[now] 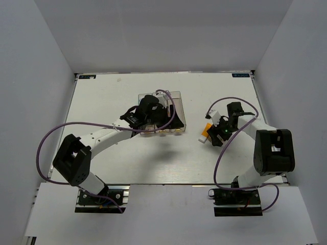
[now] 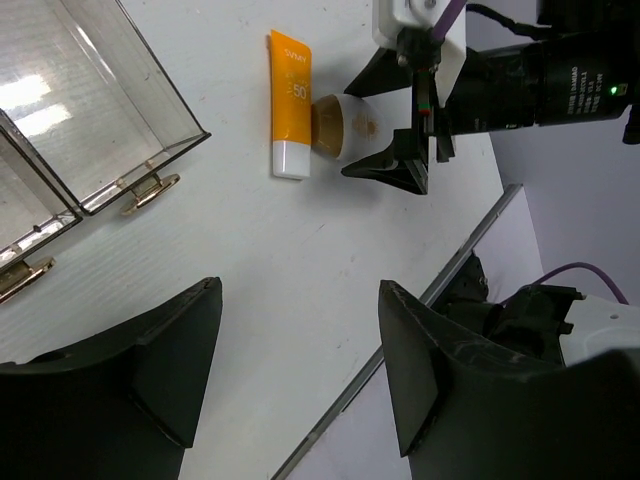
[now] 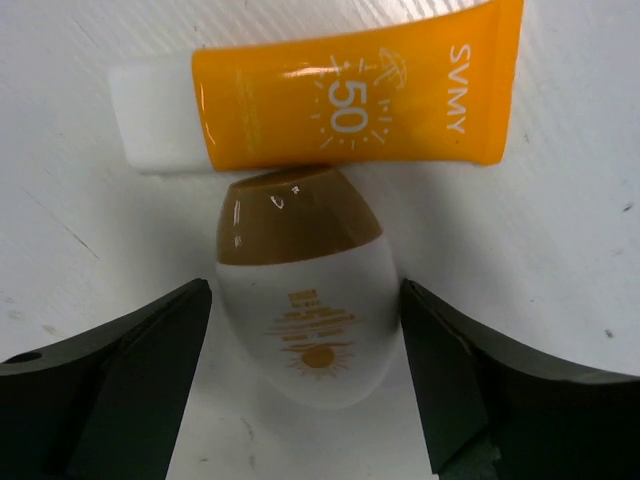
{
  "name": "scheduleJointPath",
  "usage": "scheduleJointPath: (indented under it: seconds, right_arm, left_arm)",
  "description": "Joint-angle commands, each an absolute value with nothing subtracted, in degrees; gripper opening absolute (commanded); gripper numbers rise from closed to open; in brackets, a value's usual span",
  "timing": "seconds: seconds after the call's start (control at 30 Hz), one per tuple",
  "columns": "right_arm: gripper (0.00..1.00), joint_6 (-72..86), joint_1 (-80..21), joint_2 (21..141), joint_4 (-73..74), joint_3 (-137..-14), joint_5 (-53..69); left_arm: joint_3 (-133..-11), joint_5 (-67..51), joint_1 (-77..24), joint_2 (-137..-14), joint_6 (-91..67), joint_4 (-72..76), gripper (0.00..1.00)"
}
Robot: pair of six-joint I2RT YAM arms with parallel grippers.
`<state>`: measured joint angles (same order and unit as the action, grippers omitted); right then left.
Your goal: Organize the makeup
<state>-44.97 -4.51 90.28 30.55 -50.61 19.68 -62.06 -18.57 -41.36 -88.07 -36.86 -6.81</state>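
Surface: white tabletop [image 1: 127,163] with pale grey walls round it, pretty plain setup
Box: clear plastic compartment box [image 1: 176,97] with small gold hinges, sitting toward the far middle of the table
Tube: orange sunscreen tube with a white cap [image 3: 340,100], lying flat on the table well right of the box
Bottle: white egg-shaped bottle with a brown cap [image 3: 310,310], lying flat too, cap end butted right up against the tube's side
Right gripper [image 3: 305,340]: spread wide, one finger on each side of the bottle's white body and very close to it; honestly can't tell if they touch
Left gripper [image 2: 298,330]: up over the clear box, fingers wide apart, nothing between them
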Motion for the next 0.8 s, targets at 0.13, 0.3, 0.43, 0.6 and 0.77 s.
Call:
scheduleJointPath:
  seconds: [0.13, 0.3, 0.43, 0.6, 0.77]
  right_arm:
    - [0.66, -48.7, -4.7, 90.4, 26.9, -46.3, 16.7]
    - [0.40, -50.4, -4.7, 89.1, 25.7, -44.6, 15.7]
    - [0.07, -50.4, -4.0, 85.6, 30.3, -48.4, 18.6]
    - [0.00, -49.3, -4.4, 83.0, 37.4, -59.0, 27.0]
    - [0.00, -45.7, -7.4, 88.6, 37.4, -73.0, 35.9]
  left_arm:
    - [-60.7, -16.9, -41.6, -84.1, -36.2, -7.4, 0.74]
    - [-60.0, -16.3, -41.6, -83.3, -36.2, -7.8, 0.74]
    - [-59.0, -15.5, -41.6, -81.4, -36.2, -8.9, 0.74]
    - [-55.6, -12.9, -41.6, -76.9, -36.8, -9.2, 0.74]
    - [-51.9, -7.7, -41.6, -69.9, -37.6, -10.5, 0.74]
